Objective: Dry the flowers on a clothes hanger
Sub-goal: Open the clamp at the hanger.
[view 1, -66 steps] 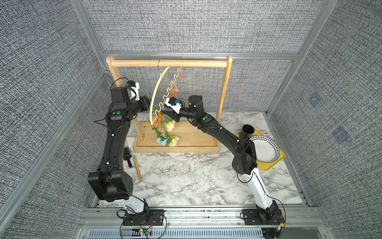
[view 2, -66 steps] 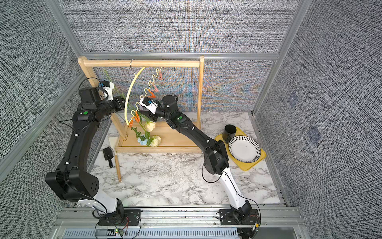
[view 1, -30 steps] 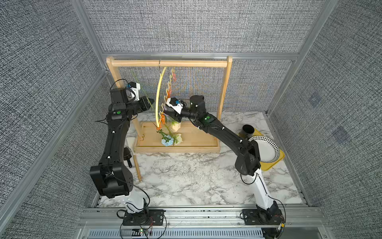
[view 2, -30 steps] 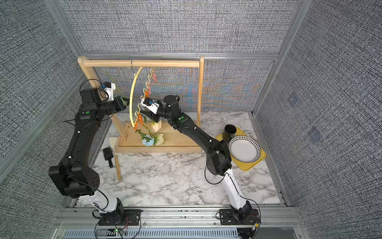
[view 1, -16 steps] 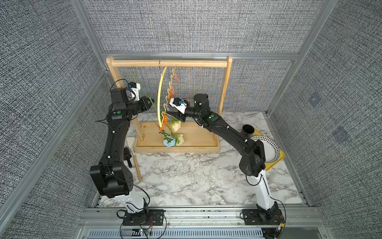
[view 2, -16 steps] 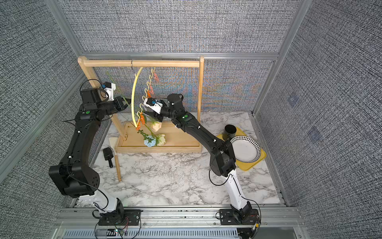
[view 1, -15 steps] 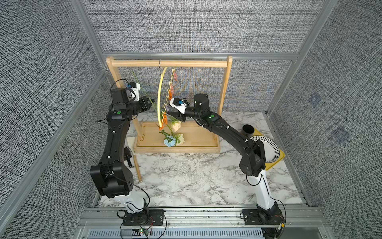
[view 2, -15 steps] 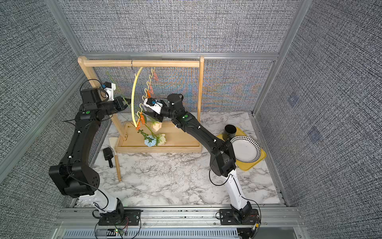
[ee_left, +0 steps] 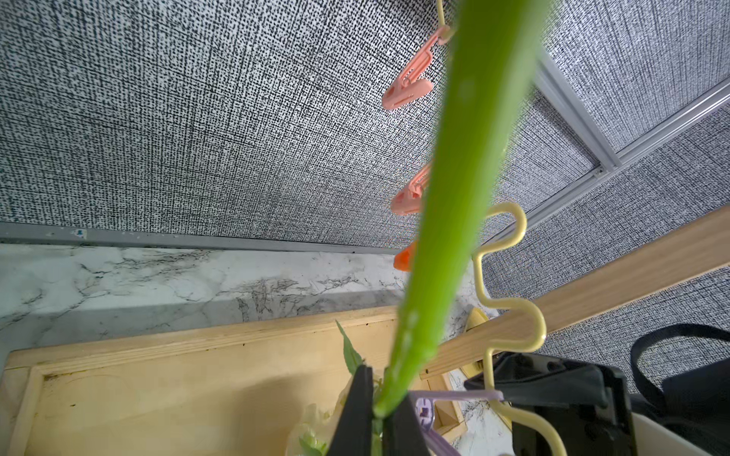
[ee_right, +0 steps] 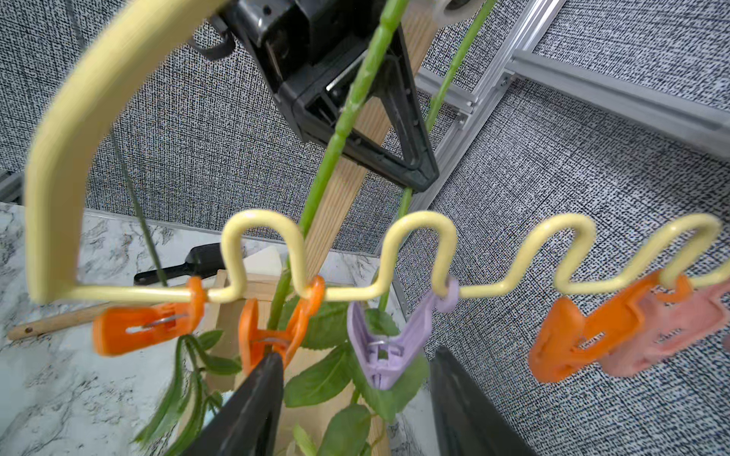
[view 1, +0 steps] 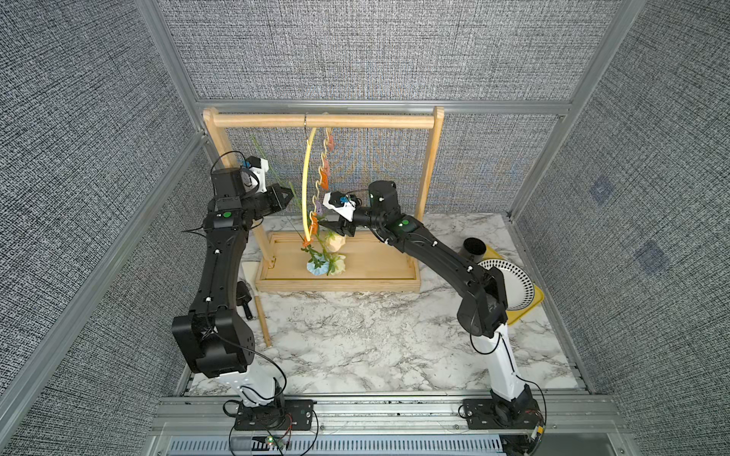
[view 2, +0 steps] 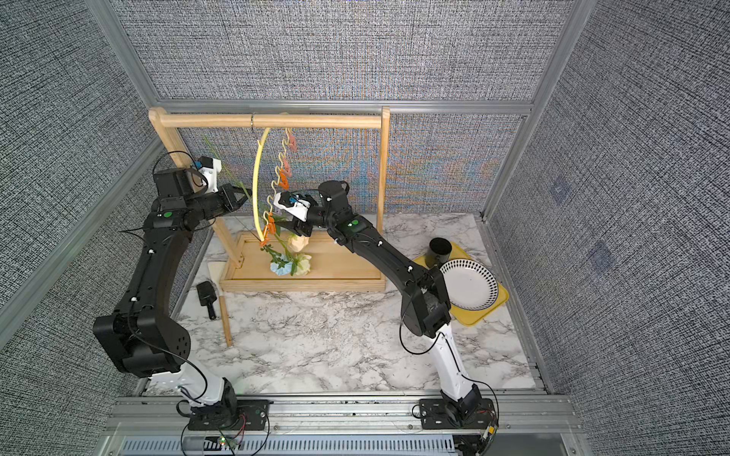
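Note:
The pale-yellow clothes hanger (view 1: 304, 185) (view 2: 256, 185) hangs by its hook from the wooden rack's top bar, nearly edge-on in both top views. Its wavy wire (ee_right: 418, 252) carries orange clips (ee_right: 272, 331) and a purple clip (ee_right: 379, 355). The flowers hang below it: a blue bloom (view 1: 318, 268), a cream rose (view 1: 337, 265) and a beige rose (view 1: 335, 241). My left gripper (view 1: 290, 195) (ee_left: 379, 410) is shut on a green stem (ee_left: 454, 177) just beside the purple clip (ee_left: 424, 410). My right gripper (view 1: 326, 225) (ee_right: 355, 355) is open, jaws on either side of the purple clip.
The wooden rack (view 1: 428, 173) stands on a wooden tray base (view 1: 375, 272) at the back. A black cup (view 1: 473, 246) and a dotted plate (view 1: 517, 284) sit on a yellow tray at the right. A black scoop (view 2: 207, 296) lies beside the rack's left foot.
My right gripper's jaws have spread apart around the purple clip and its arm has drawn back slightly. The left gripper stays shut on the stem.

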